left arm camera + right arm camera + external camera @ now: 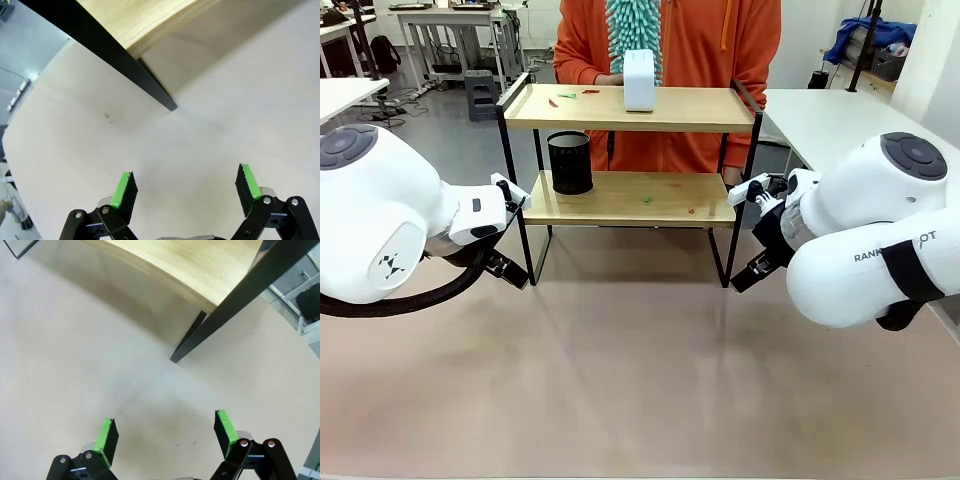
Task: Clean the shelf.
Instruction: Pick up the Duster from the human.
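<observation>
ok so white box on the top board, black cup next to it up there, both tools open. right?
No: the black cup stands on the lower board of the shelf, as the front view shows. The white box is on the top board, and the left tool and right tool are open.

A pale beige matte worktop (640,400) lies in the foreground under soft, even light. Beyond its far edge is a smooth grey floor (450,140). Off the far left corner stand 2 white-topped tables (340,92), with a white desk on grey metal legs (450,22) behind them. A dark bag (382,52) and a grey box (480,95) sit on the floor nearby. Another white table (830,120) stands at the right, with a crumpled blue cloth (865,38) farther back, near a white wall (798,35).
</observation>
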